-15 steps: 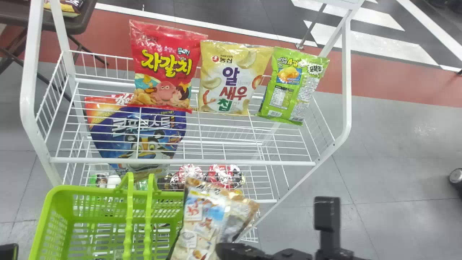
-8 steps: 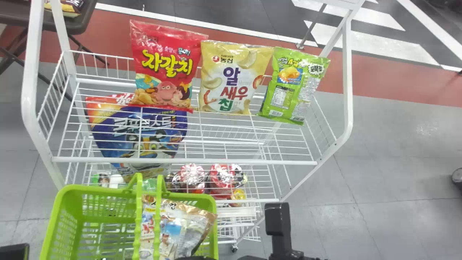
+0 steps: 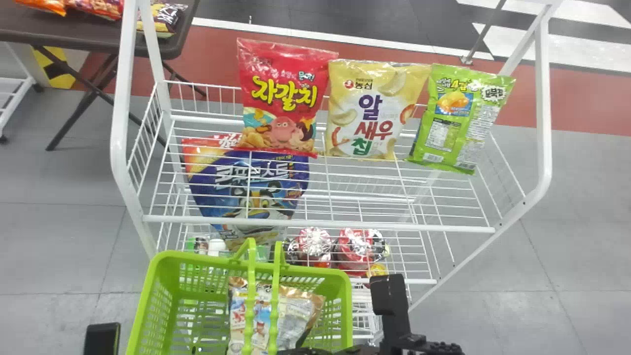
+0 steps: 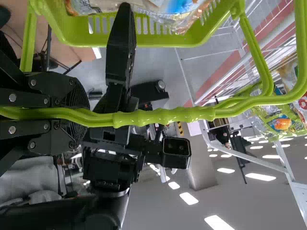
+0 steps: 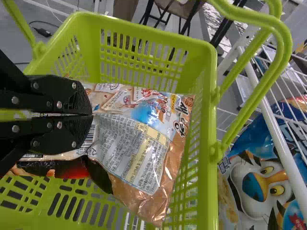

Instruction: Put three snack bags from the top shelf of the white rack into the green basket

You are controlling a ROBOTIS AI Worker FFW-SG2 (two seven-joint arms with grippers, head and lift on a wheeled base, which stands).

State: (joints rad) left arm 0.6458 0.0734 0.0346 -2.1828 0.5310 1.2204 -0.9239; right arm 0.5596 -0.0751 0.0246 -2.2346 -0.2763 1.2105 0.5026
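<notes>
With my right gripper (image 5: 92, 115) pinching the gold-edged bag (image 5: 139, 129) inside the green basket (image 5: 211, 72) and my left gripper (image 4: 87, 116) clamped on its handles (image 4: 165, 115), snagging film could drag the bag back out.

From my head view, the white rack (image 3: 118, 143) has a top shelf (image 3: 394, 227) carrying a red bag (image 3: 283, 125) at eleven o'clock, a yellow bag (image 3: 345, 106) at one and a green bag (image 3: 461, 128) at two. On the shelf below (image 3: 414, 281), I see a blue bag (image 3: 209, 185) at nine. Snack packs (image 3: 160, 19) lie on a dark table (image 3: 88, 42) at ten.
</notes>
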